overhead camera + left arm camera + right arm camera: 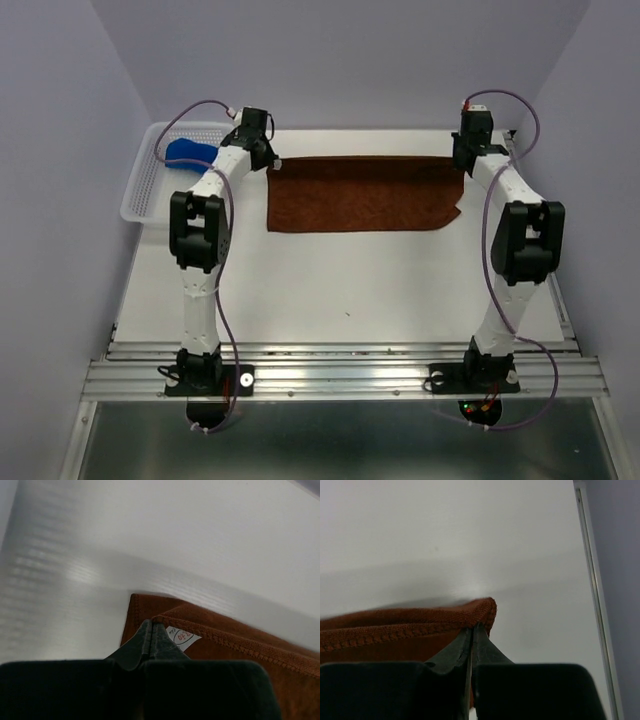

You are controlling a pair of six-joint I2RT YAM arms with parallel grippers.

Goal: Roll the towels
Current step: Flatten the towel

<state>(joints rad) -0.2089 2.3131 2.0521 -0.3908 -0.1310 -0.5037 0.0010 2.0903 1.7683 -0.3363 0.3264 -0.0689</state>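
The rust-brown towel (360, 195) is held up by its far edge between both grippers, over the far middle of the table. My left gripper (271, 161) is at its far left corner, jaws shut. In the left wrist view the gripper (151, 625) pinches a raised hem of the brown towel (240, 645), and a white label (181, 636) shows under the lifted edge. My right gripper (462, 166) is at the far right corner. In the right wrist view that gripper (474, 628) is shut on the lifted corner of the towel (395, 625). The royal blue towel (188, 152) lies bunched in the basket.
A white perforated basket (140, 195) stands at the far left, partly over the table's edge, close to the left arm. Grey walls close in the back and both sides. A metal rail (340, 375) runs along the near edge by the arm bases.
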